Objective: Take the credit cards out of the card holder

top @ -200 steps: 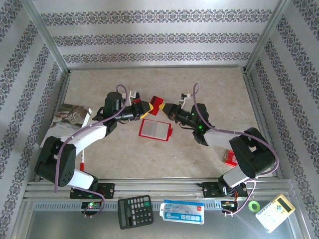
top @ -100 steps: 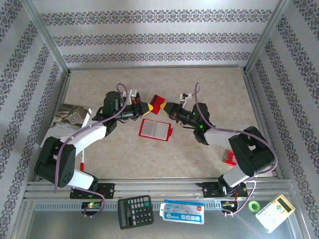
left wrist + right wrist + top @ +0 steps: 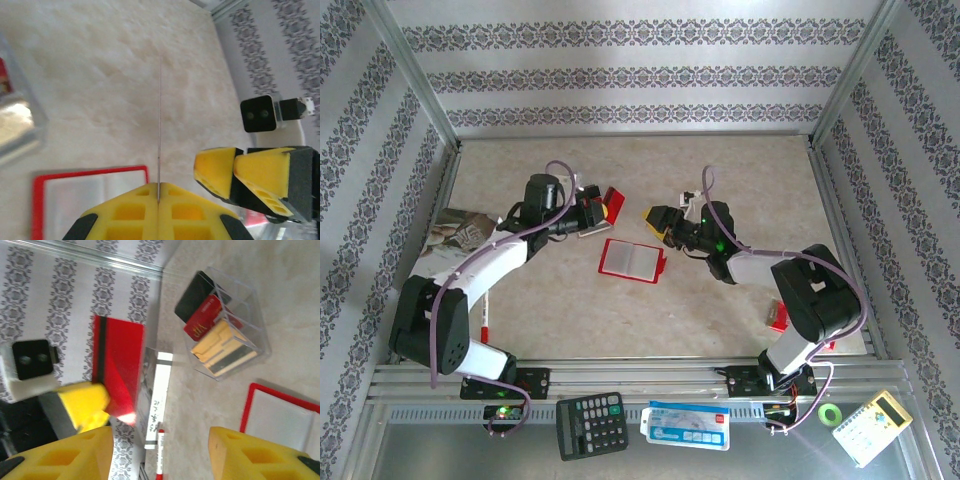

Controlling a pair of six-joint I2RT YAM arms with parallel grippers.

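Left gripper (image 3: 159,194), jaws now shut on the red credit card (image 3: 117,365), has swung it left, clear of the right gripper (image 3: 160,455), which has just let go and stands half open, empty: handover done, with the card holder (image 3: 632,260) lying open between the arms and more credit cards (image 3: 210,325) in the clear box (image 3: 250,347).

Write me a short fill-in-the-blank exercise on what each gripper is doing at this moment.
1. The card pinched in the shut left gripper is coloured ___.
2. The right gripper holds nothing; its jaws stand ___.
3. The card holder lies unfolded, in neither gripper, flat on the ___.

Missing words: red; open; table.
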